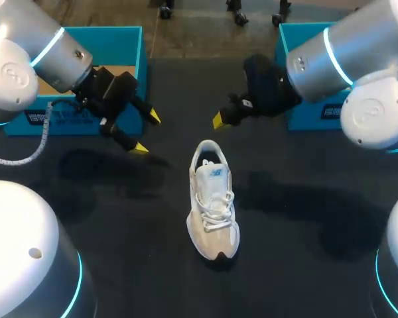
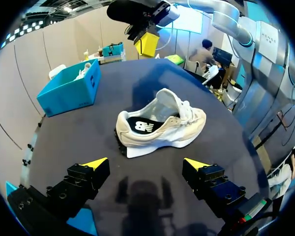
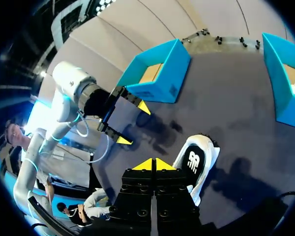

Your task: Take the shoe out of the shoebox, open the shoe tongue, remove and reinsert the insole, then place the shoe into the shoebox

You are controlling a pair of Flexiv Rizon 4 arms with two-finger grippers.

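Observation:
A white and beige shoe (image 1: 213, 211) stands upright in the middle of the dark table, heel towards the far side, laces tied. The left wrist view has the same shoe (image 2: 160, 127) lying ahead of my left gripper (image 2: 145, 163), whose yellow-tipped fingers stand wide open and empty. In the head view that left gripper (image 1: 146, 132) hovers left of the shoe's heel. My right gripper (image 1: 218, 120) hangs just beyond the heel, shut with nothing in it. Its joined tips (image 3: 153, 164) hang high above the table. A blue shoebox (image 1: 109, 50) stands at the far left.
A second blue box (image 1: 298, 73) sits at the far right, partly hidden behind my right arm. White robot bases fill both near corners of the head view. A grey cable (image 1: 26, 156) loops down from my left arm.

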